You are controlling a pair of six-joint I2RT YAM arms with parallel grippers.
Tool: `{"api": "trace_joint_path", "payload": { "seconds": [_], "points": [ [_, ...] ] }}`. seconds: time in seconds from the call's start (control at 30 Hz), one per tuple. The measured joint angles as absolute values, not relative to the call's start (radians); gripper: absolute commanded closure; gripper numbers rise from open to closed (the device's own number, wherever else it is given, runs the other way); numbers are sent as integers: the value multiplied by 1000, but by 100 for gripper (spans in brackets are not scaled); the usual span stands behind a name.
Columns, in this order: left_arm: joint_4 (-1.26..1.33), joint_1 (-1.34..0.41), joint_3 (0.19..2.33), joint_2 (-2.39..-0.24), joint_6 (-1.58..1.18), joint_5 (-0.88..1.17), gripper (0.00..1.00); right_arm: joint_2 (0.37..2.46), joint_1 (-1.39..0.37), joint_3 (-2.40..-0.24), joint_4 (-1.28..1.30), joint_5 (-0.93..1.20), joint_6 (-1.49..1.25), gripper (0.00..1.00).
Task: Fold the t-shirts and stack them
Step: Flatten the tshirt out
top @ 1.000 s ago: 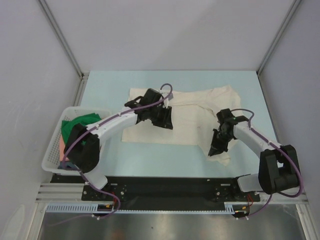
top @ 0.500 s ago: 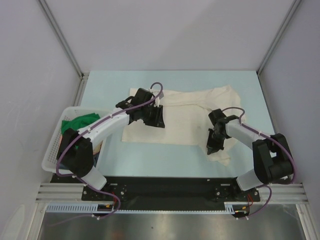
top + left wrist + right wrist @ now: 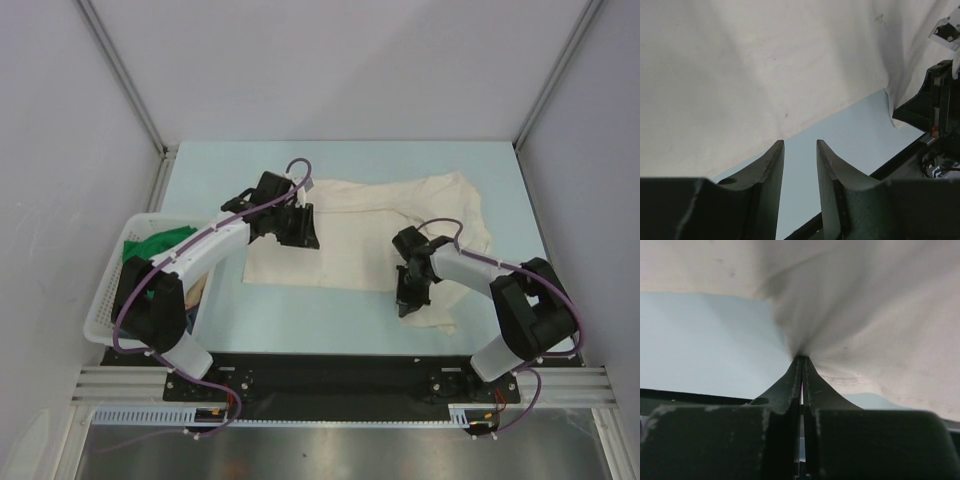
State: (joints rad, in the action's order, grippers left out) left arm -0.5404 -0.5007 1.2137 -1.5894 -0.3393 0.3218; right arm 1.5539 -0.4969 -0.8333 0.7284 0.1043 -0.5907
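Now: cream t-shirt [image 3: 365, 225] lies spread on light-blue table [image 3: 300, 320], rumpled toward right side. Right gripper [image 3: 801, 360] pressed together, pinching shirt's near-right hem; cloth bunches into fingertips. Left gripper [image 3: 799, 147] partly spread, nothing between jaws, hovers at shirt's near-left edge, bare table showing in gap. Green t-shirt [image 3: 160, 242] sits in white basket [image 3: 100, 310] at left, beside left arm.

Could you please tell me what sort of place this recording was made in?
Probably a lab test cell: plain white panel walls, a pale blue table with a cream t-shirt, and a left arm and right arm bolted at its near edge.
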Motion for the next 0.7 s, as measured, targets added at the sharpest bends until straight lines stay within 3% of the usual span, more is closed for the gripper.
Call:
{"api": "trace_joint_path", "payload": {
  "seconds": [0.13,0.2,0.27,0.3,0.47,0.7],
  "points": [
    [-540,-490,1211,-1589,-339,324,63,1571,-551,-840,695,159,-625,98],
    [-540,-489,1209,-1589,-339,326,63,1583,-575,-847,673,194,-637,88],
    [-541,-487,1208,-1589,-339,329,63,1591,-589,-855,659,228,-650,66],
    [-541,-484,1208,-1589,-339,330,63,1589,-593,-860,660,241,-658,63],
    [-541,-467,1208,-1589,-338,341,62,1501,-525,-898,680,280,-667,56],
    [-540,-461,1206,-1589,-335,349,62,1232,-170,-864,783,196,-724,52]
  ]
}}
